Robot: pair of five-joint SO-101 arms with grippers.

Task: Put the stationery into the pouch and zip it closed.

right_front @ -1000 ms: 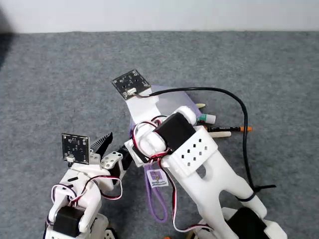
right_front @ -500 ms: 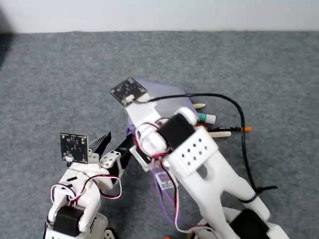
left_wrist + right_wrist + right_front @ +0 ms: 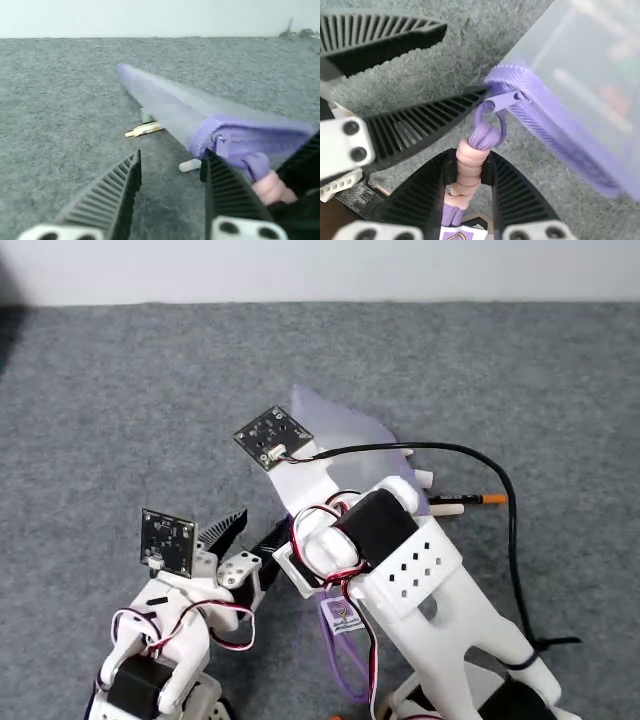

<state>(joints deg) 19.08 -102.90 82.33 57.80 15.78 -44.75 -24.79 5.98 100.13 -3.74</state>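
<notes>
Compared with a second ago, both my arms sit further right in the high view, and more of the pouch [image 3: 345, 420] shows beyond the right arm's camera board.

1. Right pincer [image 3: 467, 161]: pressed together on the pink bead [image 3: 468, 159] of the pull cord, at bottom centre of the right wrist view. The cord runs up to the zipper pull [image 3: 506, 99]. I judge this grip serves to haul the slider.
2. Left pincer [image 3: 171, 157]: spread and holding nothing. Its right-hand finger in the left wrist view stands just beside the pouch's zipper end, apparently ready to brace that end against the pull.
3. Pouch: tilted, with its near end held up by the cord, running from centre right to upper left of the left wrist view.
4. Stationery: a yellow pen [image 3: 144, 130] and a white piece [image 3: 190, 165] lie on the grey mat [image 3: 60, 90] beyond and below the pouch. Loading is therefore not complete. Whether anything is inside the pouch, I cannot tell.
</notes>
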